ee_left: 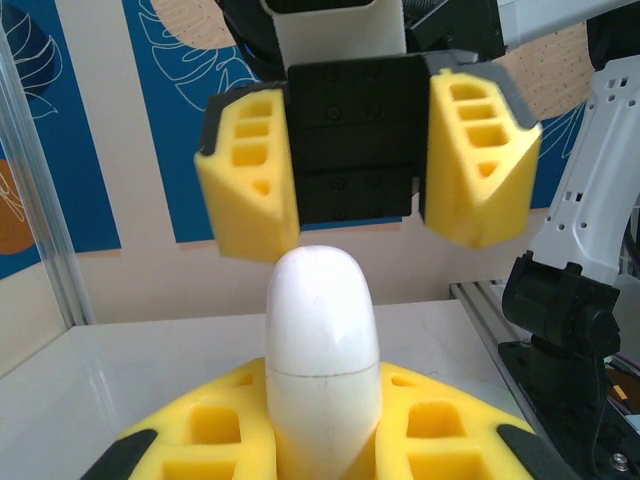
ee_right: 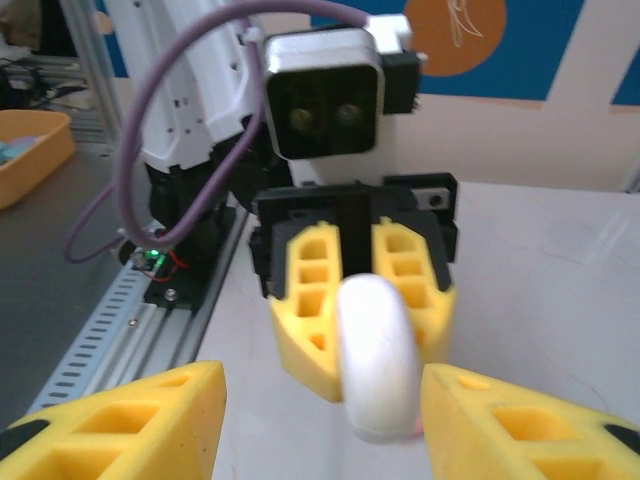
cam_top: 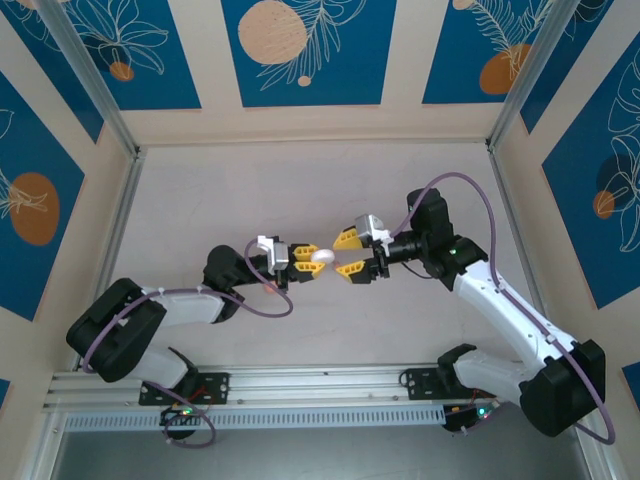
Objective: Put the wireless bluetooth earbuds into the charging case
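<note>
Clamping the charging case (cam_top: 322, 257) by one end, the left end effector (cam_top: 305, 255) holds it above the table (cam_top: 300, 190), roughly midway between the two arms. The case's rounded free end points toward the right end effector (cam_top: 349, 254). That one stands with its jaws apart, one yellow finger (ee_right: 140, 425) on each side of the free end. The right wrist view shows a gap on both sides, so it is not gripping anything.

The case looks like a smooth, glossy, pale pebble of hard plastic. I judge it light and stiff, and slippery against the foam-like pads. Its curved flanks could let it squirt out of a pinch placed too near the tip.

A thin seam runs across the body in the left wrist view, and the lid looks shut along it. I cannot tell whether anything sits inside.

The safer hold for the second end effector is across the broad flat faces, just beyond the seam. That would put each half in its own grip, so the lid can be hinged open. The squeeze should be firm but modest, since the hinge is likely the fragile part.
</note>
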Controlling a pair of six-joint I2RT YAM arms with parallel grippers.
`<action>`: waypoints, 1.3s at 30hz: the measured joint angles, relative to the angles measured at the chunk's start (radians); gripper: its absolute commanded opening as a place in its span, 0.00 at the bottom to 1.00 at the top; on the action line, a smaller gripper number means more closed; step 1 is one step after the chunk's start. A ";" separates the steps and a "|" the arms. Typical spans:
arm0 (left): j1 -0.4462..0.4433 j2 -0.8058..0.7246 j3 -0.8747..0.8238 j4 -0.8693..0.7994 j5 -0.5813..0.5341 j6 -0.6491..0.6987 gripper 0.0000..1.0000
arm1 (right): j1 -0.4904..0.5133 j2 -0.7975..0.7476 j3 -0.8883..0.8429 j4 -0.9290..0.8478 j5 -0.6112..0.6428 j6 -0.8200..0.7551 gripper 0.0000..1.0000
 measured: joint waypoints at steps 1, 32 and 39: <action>0.000 0.000 0.000 0.000 0.000 0.000 0.08 | -0.002 0.006 0.000 0.006 0.007 -0.001 0.52; 0.002 0.000 0.000 0.000 0.022 -0.004 0.09 | 0.023 0.110 0.004 0.043 -0.015 -0.080 0.13; 0.003 0.000 0.000 0.003 0.017 0.002 0.33 | 0.021 0.114 0.023 0.005 -0.013 -0.103 0.13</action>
